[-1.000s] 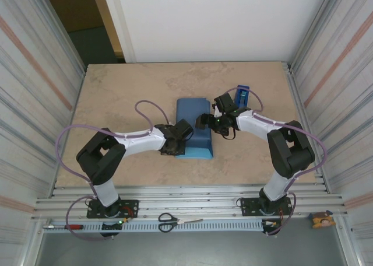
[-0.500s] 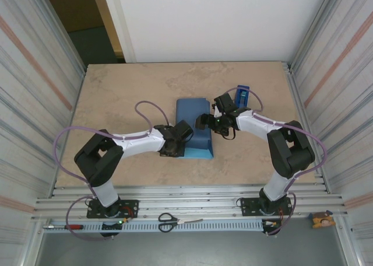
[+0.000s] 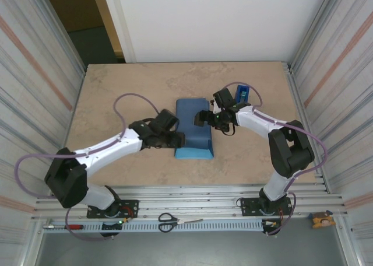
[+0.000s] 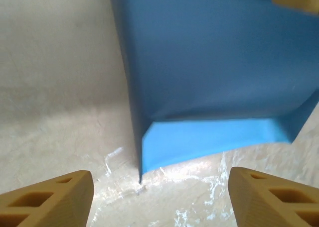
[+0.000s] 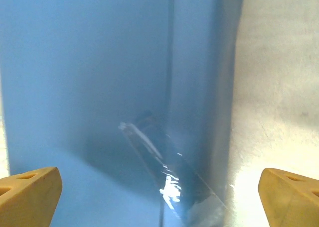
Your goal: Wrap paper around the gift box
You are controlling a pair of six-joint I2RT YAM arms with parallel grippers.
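The paper [image 3: 195, 126] is folded into a slate-blue bundle at mid-table, and its light blue face shows along the near end [image 4: 209, 140]. The gift box is hidden under it. My left gripper [image 3: 177, 140] is open at the bundle's near-left corner, low over the table. Its tan fingertips [image 4: 55, 197] stand wide apart with nothing between them. My right gripper [image 3: 203, 118] is open above the bundle's right side. In the right wrist view a shiny strip of clear tape [image 5: 167, 179] lies across a paper seam [image 5: 169, 87] between the spread fingertips [image 5: 30, 194].
A blue tape dispenser [image 3: 242, 93] stands behind the right arm near the right wall. Scissors [image 3: 173, 221] and a red-handled screwdriver [image 3: 67, 226] lie on the front rail. Corrugated walls close in both sides. Bare tabletop [image 3: 116, 97] spreads to the left and far side.
My left arm has stretched out and lifted its gripper off the bundle's near edge, and the gripper went from shut to open. The right gripper stayed about in place over the paper.
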